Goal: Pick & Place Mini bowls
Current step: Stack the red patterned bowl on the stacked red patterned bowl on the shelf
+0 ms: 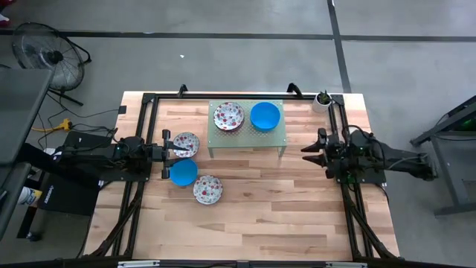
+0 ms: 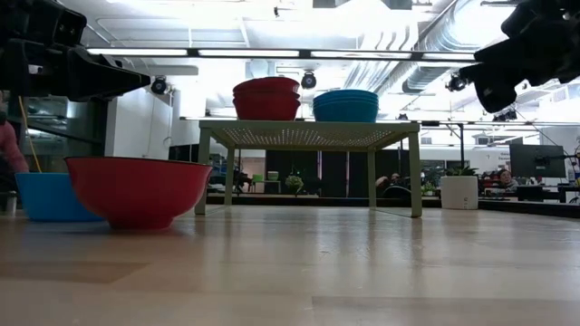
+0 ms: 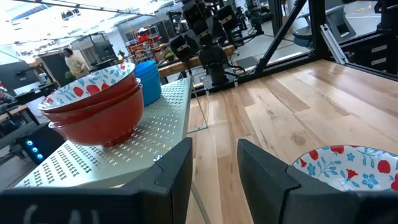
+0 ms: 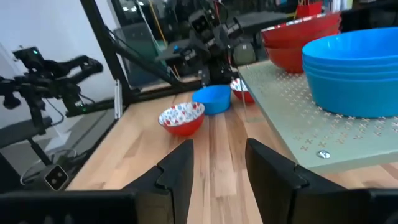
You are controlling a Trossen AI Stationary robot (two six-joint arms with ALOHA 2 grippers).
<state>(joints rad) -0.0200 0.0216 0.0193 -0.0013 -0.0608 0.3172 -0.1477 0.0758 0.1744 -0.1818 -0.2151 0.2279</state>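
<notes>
Left claw [image 1: 165,153]: parted and gripping nothing, hovering above the wooden worktop [image 1: 297,216]. Directly ahead of its fingertips, just beside them, sits a floral bowl [image 1: 185,144]; a blue bowl [image 1: 183,173] lies a little to one side, also close to the fingertips; a second floral bowl [image 1: 207,189] rests just past the blue one, farther from the claw. Beyond these stands the pale green perforated stand [image 1: 271,135], carrying a stack of floral bowls [image 1: 229,116] and, beside it on the side toward the other arm, a stack of blue bowls [image 1: 265,115]. Right claw [image 1: 306,153]: likewise parted and empty, raised off the worktop beyond the stand's far end, pointing toward the stand and well apart from every bowl. A small potted plant [image 1: 323,99] stands at the worktop corner near the right arm.
</notes>
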